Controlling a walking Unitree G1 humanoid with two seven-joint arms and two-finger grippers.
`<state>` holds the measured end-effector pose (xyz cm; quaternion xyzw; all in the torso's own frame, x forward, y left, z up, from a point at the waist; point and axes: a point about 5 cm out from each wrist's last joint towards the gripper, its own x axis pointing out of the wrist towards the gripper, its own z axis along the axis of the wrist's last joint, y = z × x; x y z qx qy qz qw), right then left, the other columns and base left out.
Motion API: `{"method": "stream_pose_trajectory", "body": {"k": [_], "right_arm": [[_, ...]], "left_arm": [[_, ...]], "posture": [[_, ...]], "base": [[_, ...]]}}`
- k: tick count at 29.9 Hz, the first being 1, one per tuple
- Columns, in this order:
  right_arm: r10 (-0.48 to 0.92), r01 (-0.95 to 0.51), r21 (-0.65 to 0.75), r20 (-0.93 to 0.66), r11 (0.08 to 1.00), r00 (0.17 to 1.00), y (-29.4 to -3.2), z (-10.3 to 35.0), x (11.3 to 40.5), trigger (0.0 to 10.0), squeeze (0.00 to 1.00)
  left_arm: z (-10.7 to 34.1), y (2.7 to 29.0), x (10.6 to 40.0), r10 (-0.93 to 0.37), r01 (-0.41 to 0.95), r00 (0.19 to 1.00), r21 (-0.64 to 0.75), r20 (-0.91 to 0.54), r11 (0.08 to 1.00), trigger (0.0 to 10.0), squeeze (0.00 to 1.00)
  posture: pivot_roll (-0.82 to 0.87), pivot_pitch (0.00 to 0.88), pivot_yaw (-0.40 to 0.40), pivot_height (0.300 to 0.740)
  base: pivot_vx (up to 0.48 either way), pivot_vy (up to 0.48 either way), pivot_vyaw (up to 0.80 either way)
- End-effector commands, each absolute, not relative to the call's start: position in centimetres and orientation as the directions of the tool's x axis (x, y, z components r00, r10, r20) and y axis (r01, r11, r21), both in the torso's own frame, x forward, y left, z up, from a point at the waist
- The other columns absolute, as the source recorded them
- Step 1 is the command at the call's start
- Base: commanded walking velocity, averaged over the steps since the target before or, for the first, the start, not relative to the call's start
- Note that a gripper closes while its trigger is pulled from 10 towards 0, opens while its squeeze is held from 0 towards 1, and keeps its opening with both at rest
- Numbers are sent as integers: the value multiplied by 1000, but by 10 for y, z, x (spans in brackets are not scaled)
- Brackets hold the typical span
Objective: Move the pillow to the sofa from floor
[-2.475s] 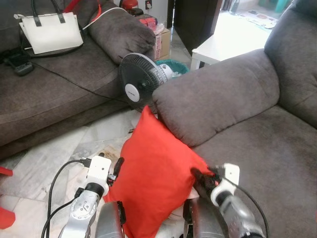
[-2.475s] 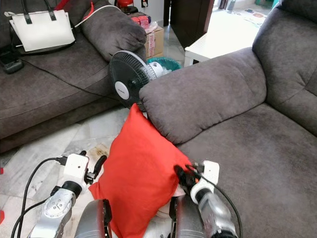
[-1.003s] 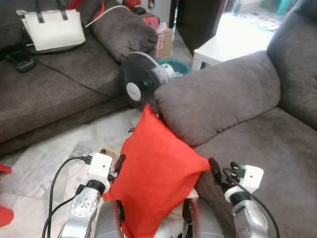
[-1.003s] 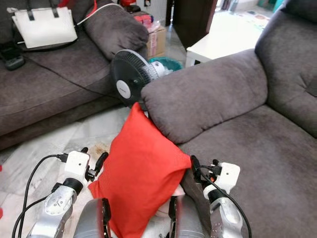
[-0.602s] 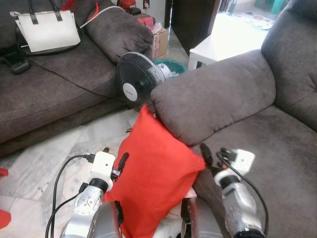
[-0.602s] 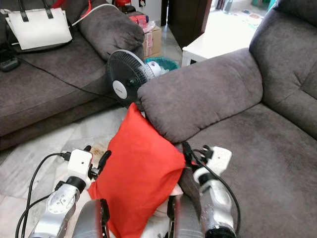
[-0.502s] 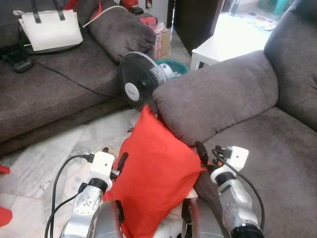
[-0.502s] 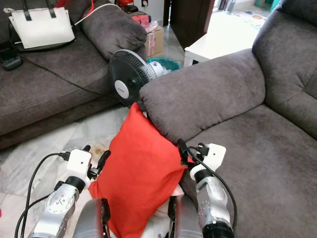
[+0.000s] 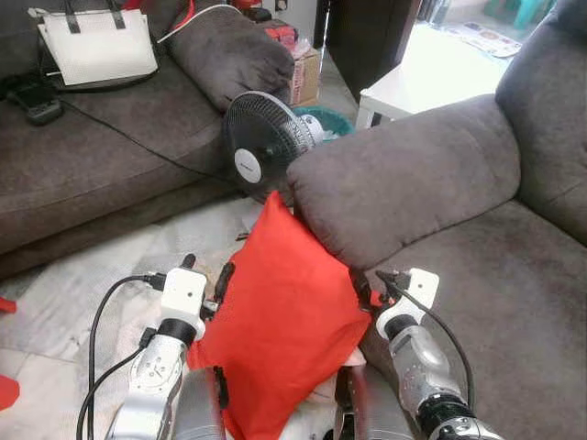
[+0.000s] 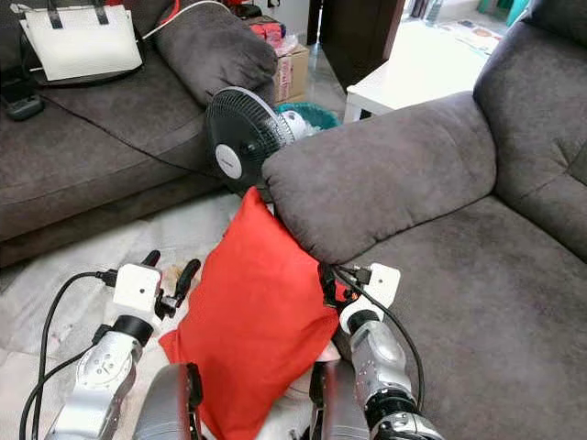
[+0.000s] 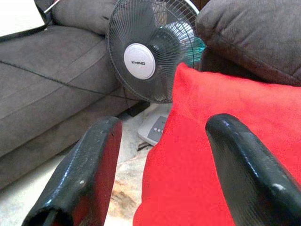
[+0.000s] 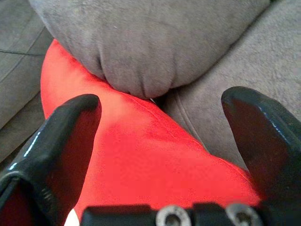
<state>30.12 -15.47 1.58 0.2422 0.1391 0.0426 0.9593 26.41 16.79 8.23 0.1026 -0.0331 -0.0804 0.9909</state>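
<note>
The red pillow (image 9: 284,325) stands on one corner in the lower middle of the frame, its upper corner leaning against the front of the grey sofa armrest (image 9: 404,179); its lower part is in front of the robot's body, so I cannot tell if it touches the floor. The left gripper (image 9: 209,286) is at the left edge of the pillow, in the lower left of the frame. In the left wrist view its two black fingers (image 11: 89,169) are spread wide apart, one over the pale floor and one over the red cloth, and they do not close on anything. The right gripper (image 9: 365,286) is at the right corner of the pillow, just under the armrest, where the pillow meets the sofa seat (image 9: 514,302). In the right wrist view its fingers (image 12: 61,136) are also wide open, with the red cloth and the armrest between them, not pinched. Behind the pillow, in the upper middle, a black fan (image 9: 261,147) stands on the floor. A second sofa (image 9: 101,156) fills the upper left, with a white handbag (image 9: 96,50) on it. A white table (image 9: 417,78) is in the upper right.
</note>
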Motion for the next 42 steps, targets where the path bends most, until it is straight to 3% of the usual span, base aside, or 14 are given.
{"method": "stream_pose_trajectory", "body": {"k": [1, 12, 13, 25, 42], "right_arm": [[131, 1, 481, -242, 877, 961, -160, 18, 305, 10000, 1000], [117, 27, 477, -270, 879, 956, -169, 17, 306, 10000, 1000], [125, 29, 470, -292, 882, 948, -170, 14, 305, 10000, 0], [157, 49, 476, -383, 878, 910, -172, 0, 295, 10000, 0], [258, 55, 699, -334, 713, 906, -162, -1, 294, 10000, 0]], "left_arm": [[82, 169, 261, -150, 139, 988, 201, 39, 970, 10000, 0], [78, 166, 255, -142, 136, 990, 188, 19, 973, 10000, 0], [77, 166, 254, -144, 139, 990, 185, 14, 973, 10000, 0], [74, 164, 253, -149, 148, 989, 176, -6, 973, 10000, 0], [72, 165, 252, -147, 149, 989, 159, -27, 976, 10000, 0]], "posture": [[212, 121, -93, 571], [204, 135, -107, 571], [203, 137, -108, 571], [194, 136, -109, 571], [193, 137, -108, 571]], "base": [[0, 0, 0], [0, 0, 0], [0, 0, 0], [0, 0, 0], [0, 0, 0]]}}
